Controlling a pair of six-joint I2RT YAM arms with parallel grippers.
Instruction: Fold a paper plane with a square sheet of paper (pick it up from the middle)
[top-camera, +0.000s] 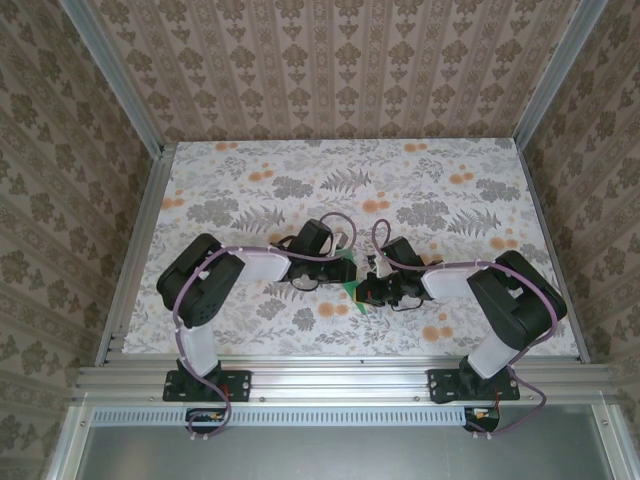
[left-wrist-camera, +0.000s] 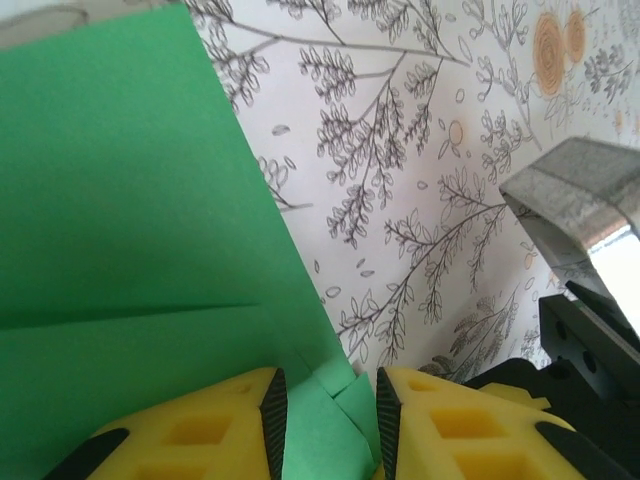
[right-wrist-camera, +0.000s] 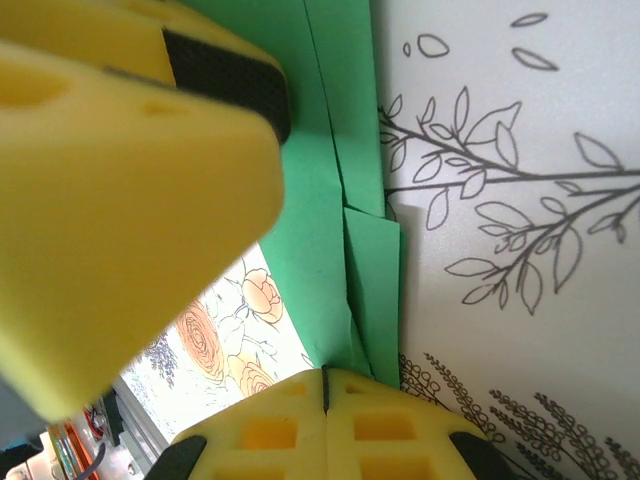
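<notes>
The square sheet of paper (left-wrist-camera: 120, 200) is bright green and folded into layered flaps. In the top view it shows as a small green patch (top-camera: 350, 290) between the two arms at the table's middle. My left gripper (left-wrist-camera: 330, 430) is open, its yellow fingers (left-wrist-camera: 230, 420) on either side of a folded corner of the paper. My right gripper (right-wrist-camera: 325, 392) has its fingertips pressed together where the paper's folded strip (right-wrist-camera: 345, 200) ends, apparently pinching that edge. The left gripper's finger (right-wrist-camera: 120, 170) looms large at the upper left of the right wrist view.
The floral tabletop (top-camera: 300, 180) stretches behind the grippers, with patterned walls and aluminium frame rails (top-camera: 130, 260) at the sides. The right arm's grey and black wrist parts (left-wrist-camera: 585, 220) sit close on the right of the left wrist view.
</notes>
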